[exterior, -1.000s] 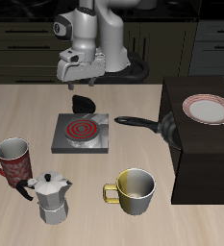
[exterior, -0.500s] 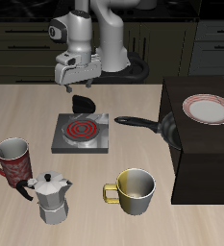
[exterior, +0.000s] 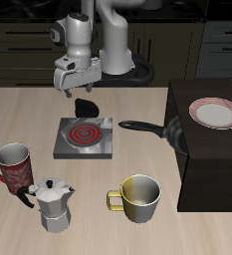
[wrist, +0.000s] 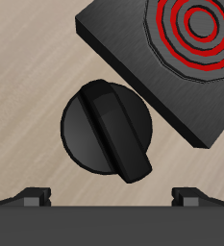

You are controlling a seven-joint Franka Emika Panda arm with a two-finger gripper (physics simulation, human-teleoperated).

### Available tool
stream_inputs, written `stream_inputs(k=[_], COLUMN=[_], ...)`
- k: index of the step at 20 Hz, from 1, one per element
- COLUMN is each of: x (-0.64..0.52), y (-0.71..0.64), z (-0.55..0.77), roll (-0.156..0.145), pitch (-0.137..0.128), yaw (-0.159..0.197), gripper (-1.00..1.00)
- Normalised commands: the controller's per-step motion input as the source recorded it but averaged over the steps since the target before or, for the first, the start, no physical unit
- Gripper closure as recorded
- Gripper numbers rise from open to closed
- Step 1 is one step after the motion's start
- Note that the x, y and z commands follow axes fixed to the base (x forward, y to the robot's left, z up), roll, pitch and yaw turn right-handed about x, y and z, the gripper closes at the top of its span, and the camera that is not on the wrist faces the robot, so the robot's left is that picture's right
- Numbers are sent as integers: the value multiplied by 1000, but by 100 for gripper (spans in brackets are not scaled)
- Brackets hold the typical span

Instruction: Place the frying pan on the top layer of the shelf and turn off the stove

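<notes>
The two-finger gripper [exterior: 77, 87] hung in the air above the round black knob [exterior: 86, 106] that sat on the table just behind the small square grey stove [exterior: 85, 138]. Its fingers stood well apart and held nothing. From the wrist view the knob [wrist: 106, 129], with its raised bar lying slantwise, sat between the two dark fingertips [wrist: 33, 196], with the stove's corner [wrist: 171, 67] close beside it.

The stove's spiral coil [exterior: 84, 130] glowed red. The round, shallow black frying pan [exterior: 171, 130] lay partly inside the large dark box-shaped shelf [exterior: 209, 164], its long straight handle [exterior: 139, 127] pointing toward the stove. A white plate with a red rim [exterior: 214, 113] rested on the shelf's flat top.

Nearer the table's front edge stood a red patterned mug [exterior: 14, 166], a silver moka pot [exterior: 55, 204] and a yellow-and-white mug [exterior: 139, 197].
</notes>
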Motion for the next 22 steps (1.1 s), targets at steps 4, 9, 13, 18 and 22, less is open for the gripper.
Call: stream_inputs(k=[4, 9, 13, 18, 22], x=[13, 93, -34, 98, -92], y=[-174, -239, 5, -15, 409], z=[87, 68, -87, 22, -195], roll=[7, -37, -23, -11, 78], pitch=[-18, -20, -35, -8, 41], yaw=[73, 44, 19, -29, -41], gripper=[-100, -100, -100, -100, -100])
